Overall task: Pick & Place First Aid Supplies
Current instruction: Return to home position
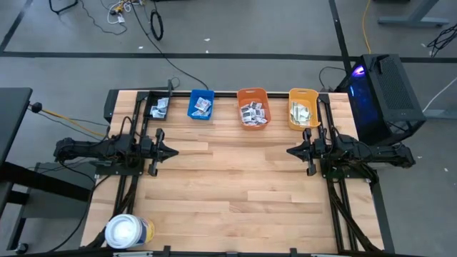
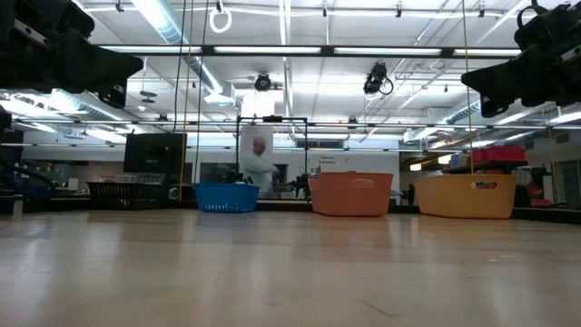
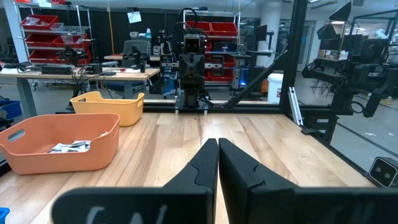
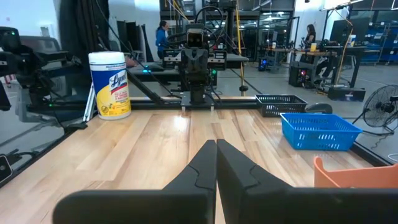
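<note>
- The left gripper (image 1: 170,151) is fully closed. Its two dark fingers (image 3: 202,168) press together along their length, holding nothing and touching nothing.
- The right gripper (image 1: 291,151) is closed and empty too, with its fingers (image 4: 200,168) meeting along one seam.
- In the high view both arms lie folded low and level at mid-height. The left is at the left edge of the table (image 1: 228,200) and the right at the right edge. Their grippers point inward at each other, well apart, with bare wood between them.
- The packets (image 1: 253,113) lie in a row of containers along the table's top edge: a black basket (image 1: 151,107) at upper left, then the blue bin (image 1: 202,92), the orange bin (image 1: 252,91) and the yellow bin (image 1: 303,91).
- They lie in loose heaps at mixed angles with no shared long axis. The paler strips in the yellow bin are too small to tell their direction.
- A canister of wipes (image 1: 128,232) sits at the table's lower left.
</note>
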